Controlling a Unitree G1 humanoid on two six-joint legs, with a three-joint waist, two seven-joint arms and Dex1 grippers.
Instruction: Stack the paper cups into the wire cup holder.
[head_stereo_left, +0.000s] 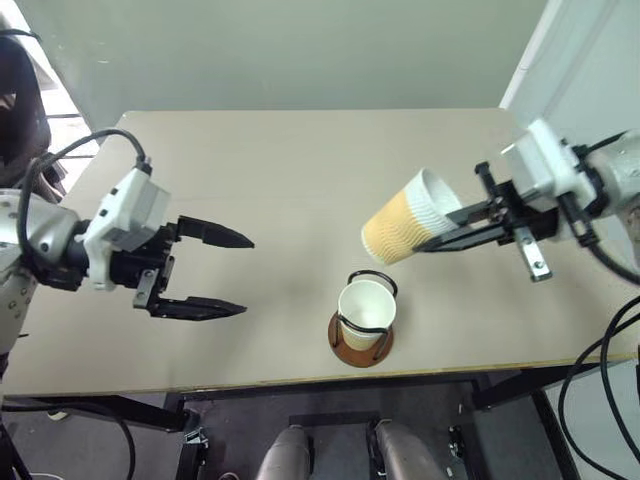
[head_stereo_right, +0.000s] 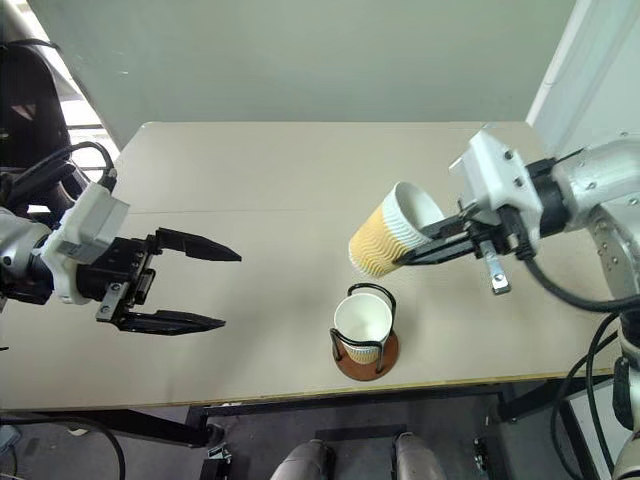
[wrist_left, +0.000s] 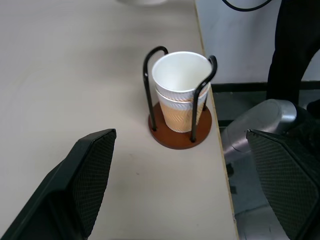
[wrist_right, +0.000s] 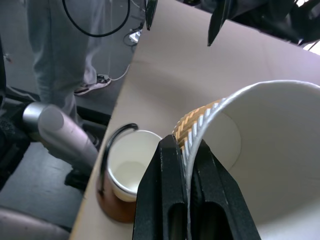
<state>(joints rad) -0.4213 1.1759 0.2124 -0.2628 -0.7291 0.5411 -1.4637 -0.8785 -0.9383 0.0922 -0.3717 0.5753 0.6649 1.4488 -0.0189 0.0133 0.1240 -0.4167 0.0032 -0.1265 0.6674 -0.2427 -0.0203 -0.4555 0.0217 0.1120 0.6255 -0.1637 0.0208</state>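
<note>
right gripper (head_stereo_left: 440, 236) pinches tilted cup (head_stereo_left: 405, 229) by rim, above table (head_stereo_left: 280, 180), near holder (head_stereo_left: 362, 340). left gripper (head_stereo_left: 235, 274) spread wide, empty. left wrist view: two nested cups (wrist_left: 179, 92) in holder at table edge. right wrist view: person's legs (wrist_right: 65, 50) beyond table.

Head stereo pair looking down over the table (head_stereo_left: 280, 170), wrist cameras close in, all sharing the wire cup holder (wrist_left: 180, 135).
</note>
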